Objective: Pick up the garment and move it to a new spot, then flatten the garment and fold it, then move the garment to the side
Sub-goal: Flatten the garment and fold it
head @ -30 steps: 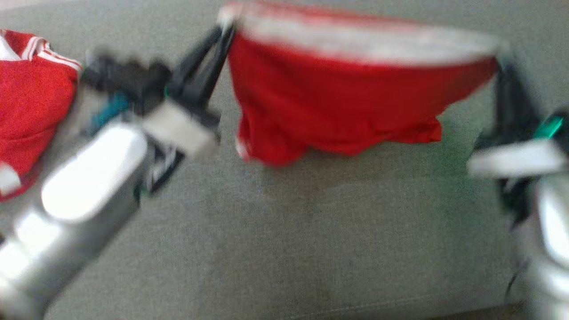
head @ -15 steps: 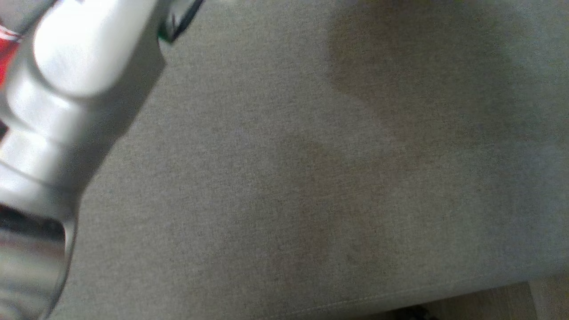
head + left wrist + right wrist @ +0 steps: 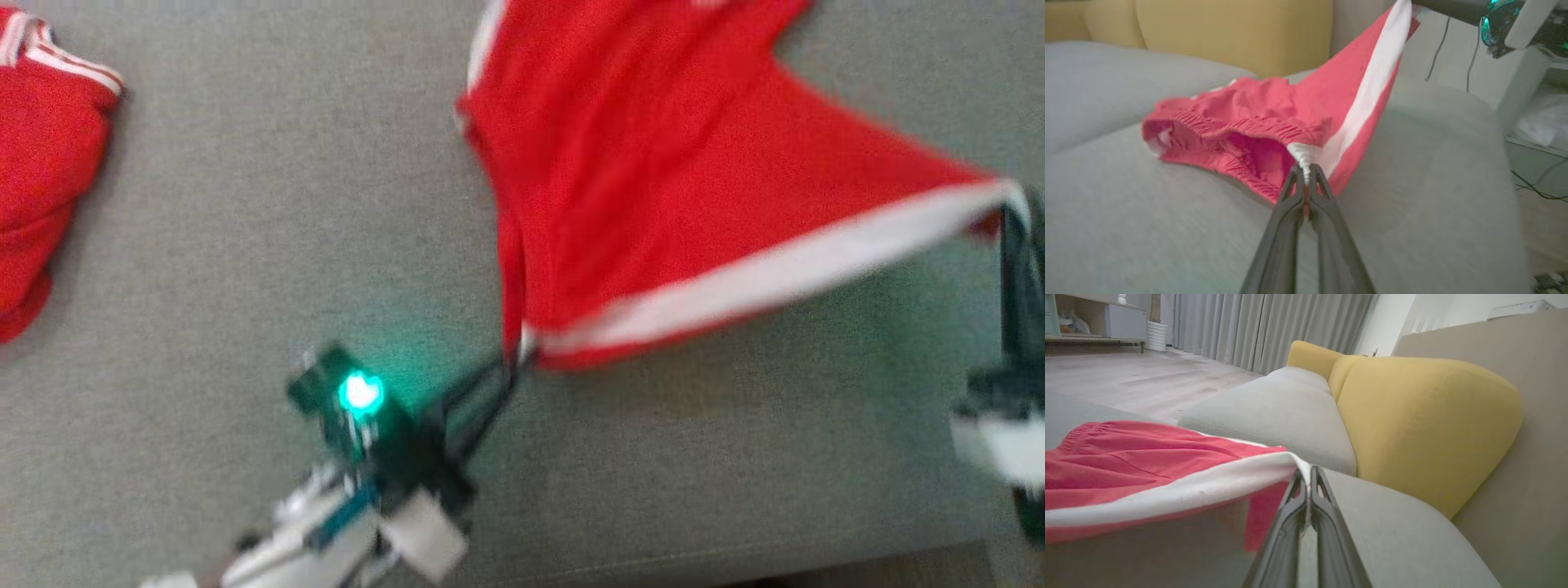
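The garment [image 3: 653,188] is a pair of red shorts with a white side stripe, partly spread on the grey sofa seat [image 3: 245,245]. My left gripper [image 3: 516,358] is shut on the waistband end of the white stripe [image 3: 1306,157], low near the cushion. At the far right, my right gripper [image 3: 1012,214] is shut on the stripe's other end [image 3: 1294,461], holding it raised off the seat. The white stripe [image 3: 775,273] is stretched taut between the two grippers. The rest of the shorts [image 3: 1229,122] lies bunched on the cushion beyond.
A second red garment with white trim [image 3: 45,155] lies at the left edge of the seat. Yellow back cushions [image 3: 1412,416] stand behind the seat. The sofa's front edge [image 3: 735,563] runs along the bottom, with floor beyond it.
The arms swung the shorts out of the head camera's view and back. The shorts hung in the air between both grippers a second ago; now they lie partly on the seat, with the left gripper lower and both nearer the front edge.
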Controlling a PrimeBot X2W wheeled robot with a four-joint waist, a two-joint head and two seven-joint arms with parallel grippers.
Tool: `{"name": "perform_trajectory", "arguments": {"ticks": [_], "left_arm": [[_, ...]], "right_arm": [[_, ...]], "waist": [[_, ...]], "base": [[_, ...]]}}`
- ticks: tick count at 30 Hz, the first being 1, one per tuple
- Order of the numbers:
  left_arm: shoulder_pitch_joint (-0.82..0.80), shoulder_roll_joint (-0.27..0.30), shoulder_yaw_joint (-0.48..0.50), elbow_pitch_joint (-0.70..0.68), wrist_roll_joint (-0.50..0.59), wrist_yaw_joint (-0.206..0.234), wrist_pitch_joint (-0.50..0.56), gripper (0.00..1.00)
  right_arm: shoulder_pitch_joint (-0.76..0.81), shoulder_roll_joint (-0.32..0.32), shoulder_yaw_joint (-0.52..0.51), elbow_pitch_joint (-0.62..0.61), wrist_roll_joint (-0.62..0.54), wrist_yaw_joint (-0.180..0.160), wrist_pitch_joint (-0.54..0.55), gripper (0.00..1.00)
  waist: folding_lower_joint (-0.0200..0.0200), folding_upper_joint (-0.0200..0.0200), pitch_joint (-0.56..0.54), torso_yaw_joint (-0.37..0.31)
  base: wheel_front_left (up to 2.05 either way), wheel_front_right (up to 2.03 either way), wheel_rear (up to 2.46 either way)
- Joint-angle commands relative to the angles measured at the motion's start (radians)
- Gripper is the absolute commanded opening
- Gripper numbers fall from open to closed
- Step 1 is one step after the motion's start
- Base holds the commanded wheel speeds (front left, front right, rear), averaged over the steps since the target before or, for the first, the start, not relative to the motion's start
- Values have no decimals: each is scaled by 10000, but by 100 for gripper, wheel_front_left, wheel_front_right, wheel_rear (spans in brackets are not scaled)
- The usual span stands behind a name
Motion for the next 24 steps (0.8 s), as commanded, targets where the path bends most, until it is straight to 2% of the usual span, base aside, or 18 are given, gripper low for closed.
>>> {"name": "perform_trajectory", "arguments": {"ticks": [1, 4, 7, 11, 15, 17, 19, 24], "left_arm": [[421, 462, 90, -404, -113, -113, -21, 0], [1122, 754, -221, -701, -247, -229, -8, 0], [1250, 805, -131, -1196, -429, -228, -9, 0], [921, 296, 595, -2149, -983, -293, -18, 0], [321, -493, 1253, -1840, -1829, -664, -20, 0], [-11, -996, 1586, -1369, -2483, -852, -20, 0], [-550, -1272, 1731, -783, -2691, -997, -20, 0], [-1588, -2128, 2133, 587, -3467, -1203, -20, 0]], "right_arm": [[1037, -308, -55, -640, 357, 67, -11, 0], [2324, -573, -643, -1207, 624, 67, -11, 0], [2781, -698, -1103, -1589, 769, 67, -11, 0], [2473, -1327, -1304, -1577, 1000, 67, -11, 0], [718, -2590, -399, -298, 1181, 67, 73, 0], [-447, -3232, 318, 494, 1245, 67, 307, 0], [-1778, -3794, 1137, 1384, 1479, 67, 378, 0], [-4824, -4587, 3183, 3581, 1942, 67, 557, 0]], "waist": [[3, -1, -337, 178], [3, -1, -469, 353], [3, -1, -445, 496], [3, -1, -267, 816], [3, -1, 117, 1002], [3, -1, 336, 1129], [3, -1, 593, 1259], [3, -1, 1092, 1758]], "base": [[0, 0, 0], [0, 0, 0], [0, 0, 0], [0, 0, 0], [0, 0, 0], [0, 0, 0], [0, 0, 0], [0, 0, 0]]}}
